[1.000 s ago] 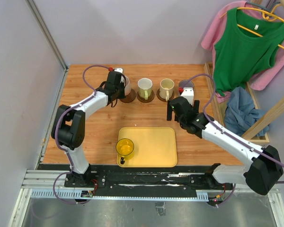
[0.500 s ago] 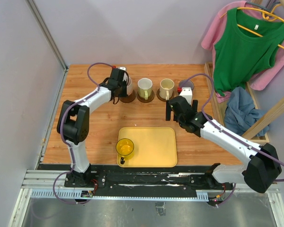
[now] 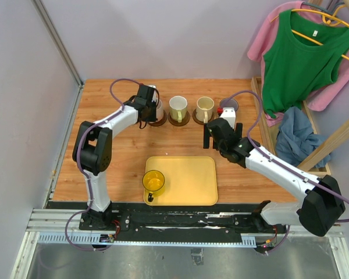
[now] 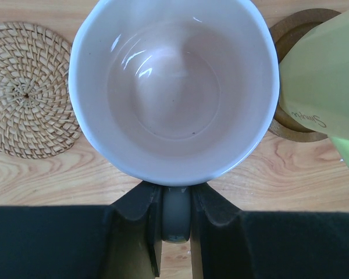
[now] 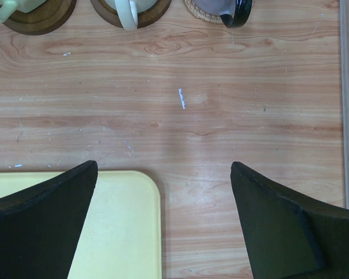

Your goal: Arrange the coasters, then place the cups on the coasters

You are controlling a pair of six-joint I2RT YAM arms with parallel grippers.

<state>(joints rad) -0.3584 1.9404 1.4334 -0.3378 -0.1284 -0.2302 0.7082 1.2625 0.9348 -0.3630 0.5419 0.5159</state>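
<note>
In the near-shut left tool [image 4: 175,203], pink cup [image 4: 174,87]

Top camera: fixed above and behind me, tilted down over the whole table [image 3: 128,145], with the arm bases [image 3: 96,218] along the bottom edge. Left wrist camera: rides the left gripper [image 4: 176,200] and looks straight down from very close, so the pink cup [image 4: 173,87] fills most of my picture. Right wrist camera: rides the right gripper [image 5: 164,164] and faces down from higher up, over bare wood and a corner of the tray [image 5: 116,232]. Shared ground: the row of cups [image 3: 192,107], seen whole from above but clipped at the right wrist picture's top edge.
</note>
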